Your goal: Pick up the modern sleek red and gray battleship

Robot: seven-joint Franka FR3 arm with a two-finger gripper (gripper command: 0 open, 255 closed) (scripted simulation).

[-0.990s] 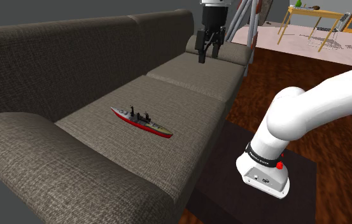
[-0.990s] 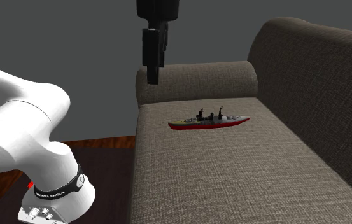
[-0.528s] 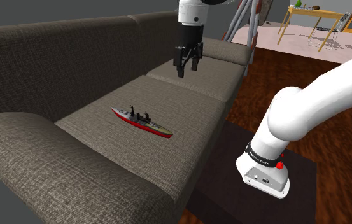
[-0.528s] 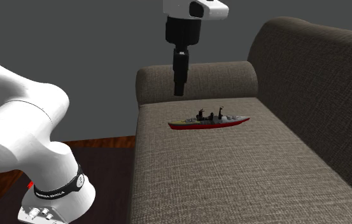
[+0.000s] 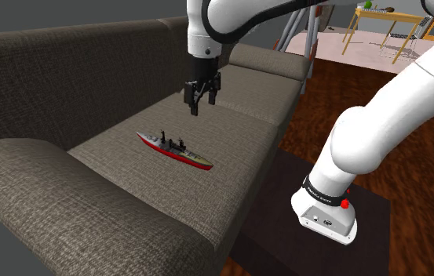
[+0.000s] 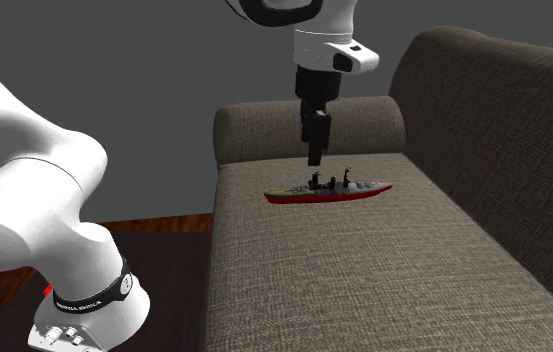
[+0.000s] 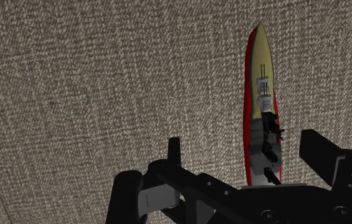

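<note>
A slim battleship (image 5: 174,150) with a red hull, pale deck and dark grey towers lies flat on the couch's near seat cushion (image 5: 207,129). It also appears in the second exterior view (image 6: 329,191) and in the wrist view (image 7: 261,108). My black gripper (image 5: 195,107) hangs open above the cushion, a little behind the ship and higher than it, touching nothing. From the second exterior camera the gripper (image 6: 314,155) points straight down just over the ship's towers. In the wrist view one end of the hull lies between the fingers of the gripper (image 7: 247,151), nearer one finger (image 7: 319,149).
The brown-grey fabric couch has a tall backrest (image 5: 66,70) and a rounded armrest (image 6: 304,125). A cushion seam (image 5: 231,108) runs just beyond the gripper. The dark stand (image 5: 286,227) sits on a dark wood floor, with a wooden table (image 5: 388,23) far back.
The gripper has come down and toward the shoulder view's left, from over the far cushion to just above the ship. The battleship has not moved.
</note>
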